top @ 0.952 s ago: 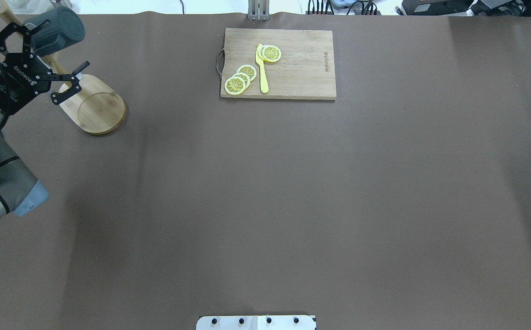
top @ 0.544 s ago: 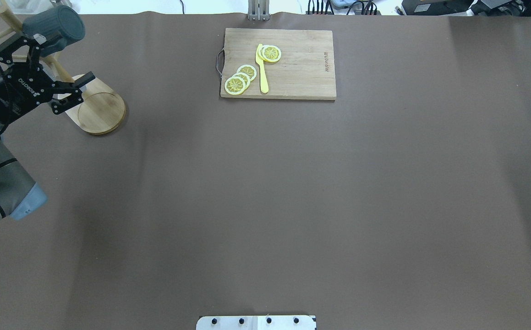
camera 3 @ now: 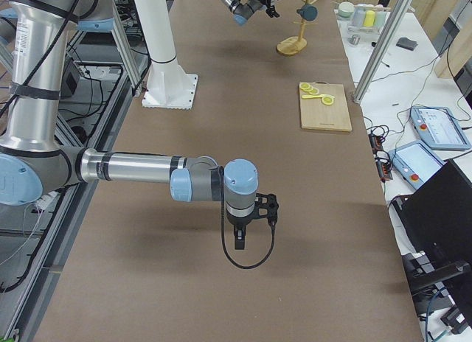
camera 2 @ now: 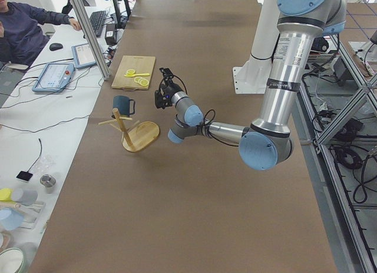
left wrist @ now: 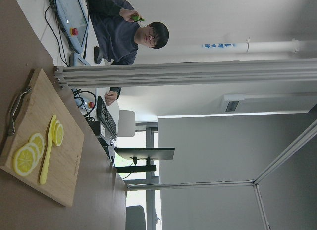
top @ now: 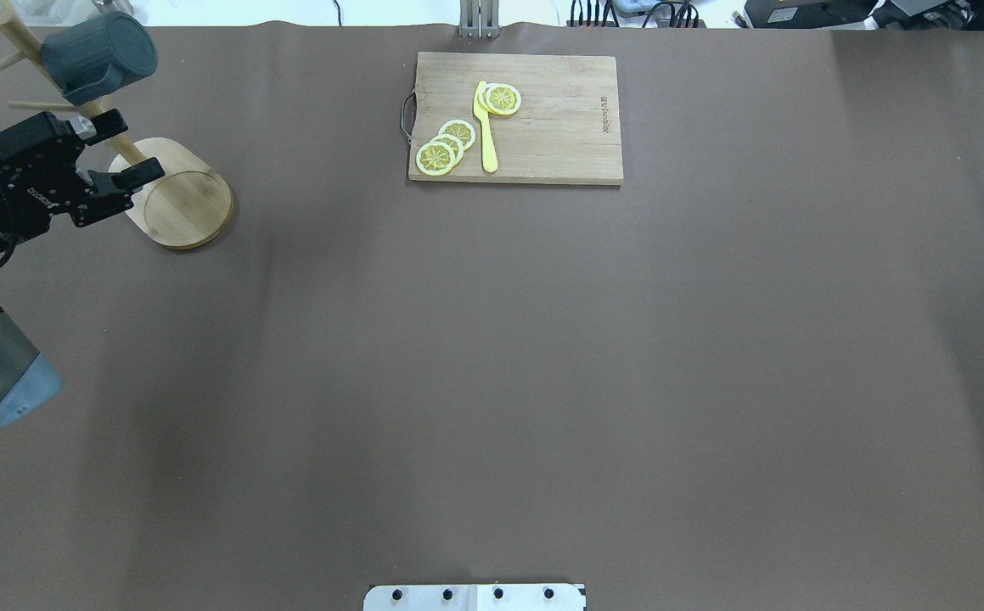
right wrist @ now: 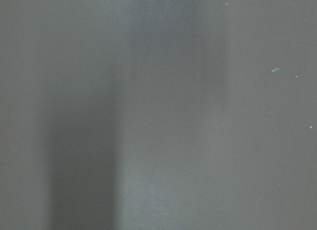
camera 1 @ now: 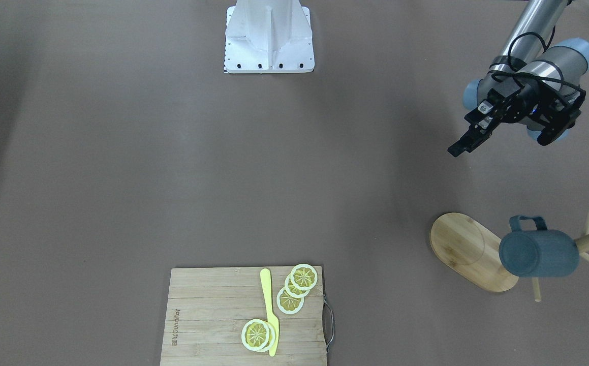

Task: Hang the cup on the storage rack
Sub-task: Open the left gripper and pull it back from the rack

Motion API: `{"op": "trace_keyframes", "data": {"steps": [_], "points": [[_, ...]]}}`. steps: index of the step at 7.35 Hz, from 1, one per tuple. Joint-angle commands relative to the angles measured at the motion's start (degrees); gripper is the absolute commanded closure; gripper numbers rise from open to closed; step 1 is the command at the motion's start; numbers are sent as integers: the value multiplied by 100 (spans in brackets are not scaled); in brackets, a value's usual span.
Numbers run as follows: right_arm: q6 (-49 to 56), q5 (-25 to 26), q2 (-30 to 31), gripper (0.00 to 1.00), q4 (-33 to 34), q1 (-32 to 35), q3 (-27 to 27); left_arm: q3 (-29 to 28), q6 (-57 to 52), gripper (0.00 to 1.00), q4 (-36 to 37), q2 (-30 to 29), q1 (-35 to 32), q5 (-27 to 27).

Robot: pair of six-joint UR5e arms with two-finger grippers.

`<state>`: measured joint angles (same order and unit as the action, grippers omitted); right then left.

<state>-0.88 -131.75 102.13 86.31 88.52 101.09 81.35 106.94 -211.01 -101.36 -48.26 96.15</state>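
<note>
The dark blue-grey cup (top: pixel 101 53) hangs with its mouth over a peg of the bamboo storage rack (top: pixel 177 199), its base turned outward and clear of the table. In the front-facing view the cup (camera 1: pixel 538 253) lies sideways on the rack (camera 1: pixel 464 249) with its handle upward. My left gripper (top: pixel 131 148) is open and holds nothing, standing apart from the cup on the robot's side of the rack (camera 1: pixel 501 144). My right gripper (camera 3: pixel 240 242) shows only in the exterior right view, low over bare table far from the rack; I cannot tell its state.
A rectangular wooden cutting board (top: pixel 515 119) with lemon slices (top: pixel 445 146) and a yellow knife (top: pixel 486 127) lies at the far middle of the table. A seated person (camera 2: pixel 26 32) is at a side desk beyond the table's far edge.
My left gripper has drawn back from the cup toward the robot, staying open. The cup stays hanging on the rack's peg.
</note>
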Motion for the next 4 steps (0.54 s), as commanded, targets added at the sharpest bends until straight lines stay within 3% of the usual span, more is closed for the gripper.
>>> {"op": "trace_keyframes", "data": {"steps": [1, 4], "points": [[0, 0, 0, 0, 0, 8, -2, 275, -2288, 1, 706, 124, -51, 377], [0, 0, -9, 0, 0, -1, -19, 285, -5158, 1, 1561, 344, -148, 387]]}}
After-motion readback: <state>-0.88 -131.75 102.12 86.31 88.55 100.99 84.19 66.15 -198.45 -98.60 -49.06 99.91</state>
